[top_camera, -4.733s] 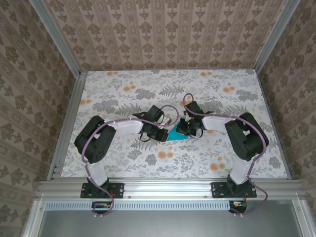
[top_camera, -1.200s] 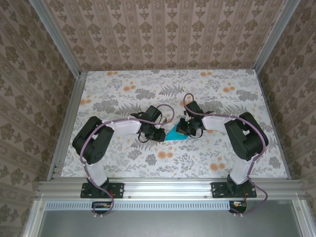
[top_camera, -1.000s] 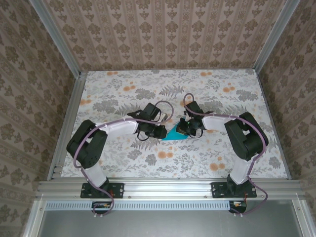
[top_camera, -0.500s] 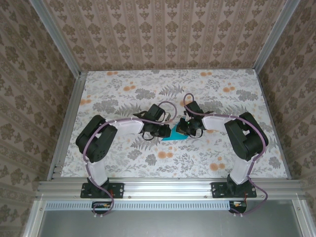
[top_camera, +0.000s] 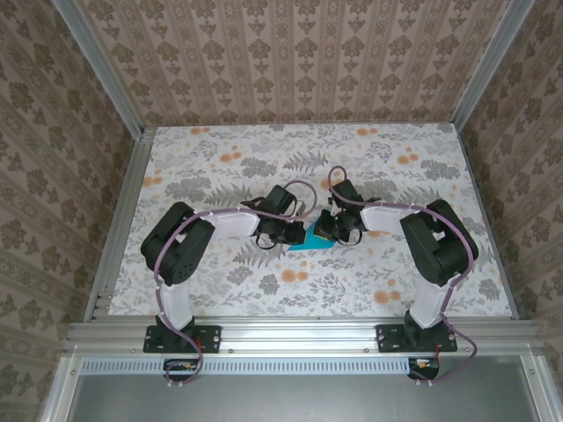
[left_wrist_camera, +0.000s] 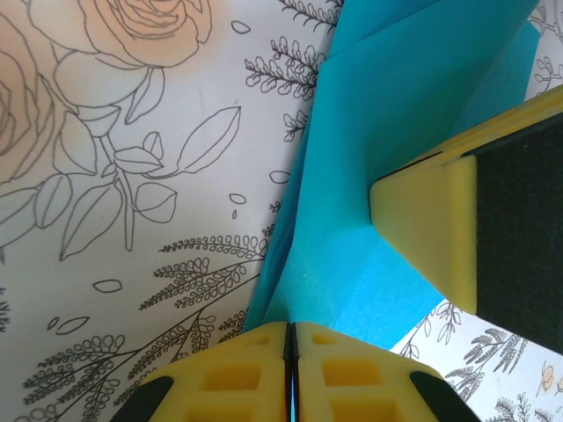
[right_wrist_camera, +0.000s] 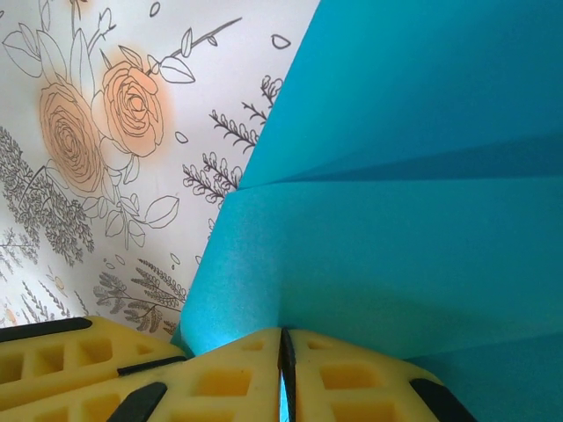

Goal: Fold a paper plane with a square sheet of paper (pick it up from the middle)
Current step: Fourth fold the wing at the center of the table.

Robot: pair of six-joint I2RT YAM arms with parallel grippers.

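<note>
- Two sets of jaws are pinched shut on one thin, turquoise-blue paper sheet [top_camera: 310,243]. It sits around the middle of the flower-patterned counter [top_camera: 220,158], well apart from every edge and corner, between the two wrists.
- Left jaws: the yellow foam pads [left_wrist_camera: 255,369] meet at a hairline seam. A raised fold of the sheet [left_wrist_camera: 352,176] runs straight into that seam, so they hold paper.
- Right jaws: their yellow pads [right_wrist_camera: 237,378] likewise press together on an upright ridge of the sheet [right_wrist_camera: 422,158].
- Several layers overlap, and sloping flaps stand off the counter, so the sheet looks partly folded rather than flat.
- Handling, as I judge it: the paper is almost weightless and limp, with stiffness only along its creases. The foam should grip it well, but it probably slides freely on the smooth counter.
- It is easy to spoil. Arms pulling apart could tear it, a deep squeeze could crumple it, and any stray crease will stay.
- The best hold is a shallow pinch on a lifted ridge or folded edge near the middle. Parts lying flat give the pads nothing to close on.
</note>
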